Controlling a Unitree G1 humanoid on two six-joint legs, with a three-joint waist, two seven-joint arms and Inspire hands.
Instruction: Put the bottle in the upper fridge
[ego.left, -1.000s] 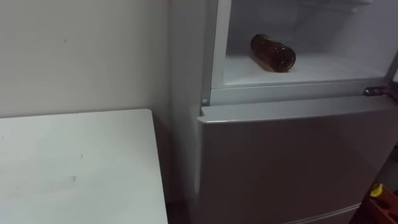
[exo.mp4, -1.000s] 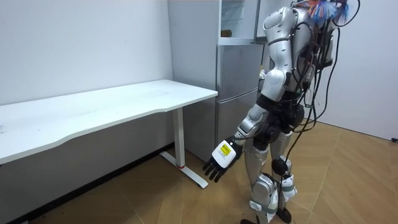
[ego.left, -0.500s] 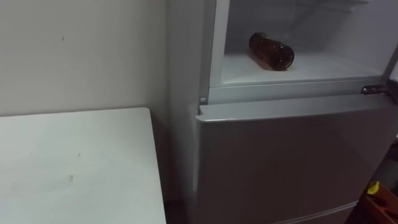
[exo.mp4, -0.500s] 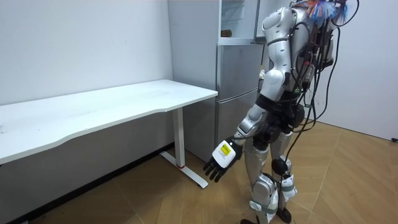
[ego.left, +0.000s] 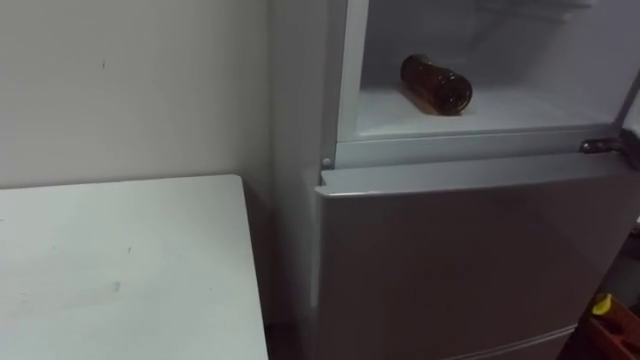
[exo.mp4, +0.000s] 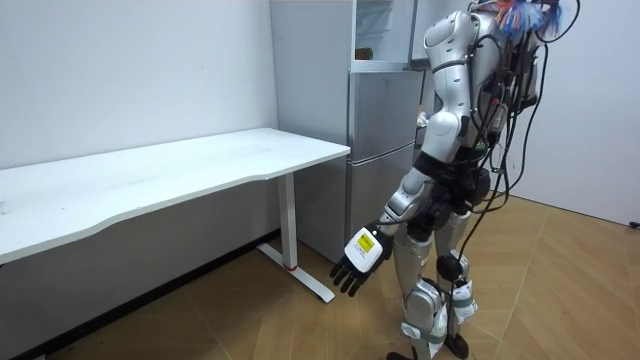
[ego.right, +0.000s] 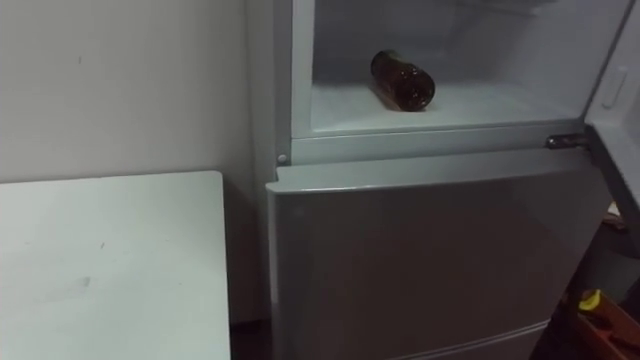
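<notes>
A brown bottle (ego.left: 437, 84) lies on its side on the white shelf (ego.left: 500, 112) of the open upper fridge compartment, with no hand near it. In the room view the bottle (exo.mp4: 364, 52) shows as a small dark shape high in the fridge. I stand close in front of the fridge. My left hand (exo.mp4: 358, 262) hangs low beside my leg with straight fingers and holds nothing.
The grey lower fridge door (ego.left: 470, 260) is closed. The upper door (ego.right: 615, 90) stands open at the right, above a metal hinge (ego.left: 600, 145). A white table (ego.left: 120, 270) adjoins the fridge on the left. An orange and yellow object (ego.left: 612, 320) sits at the lower right.
My left hand has swung slightly towards the room view's right. The bottle lies where it was.
</notes>
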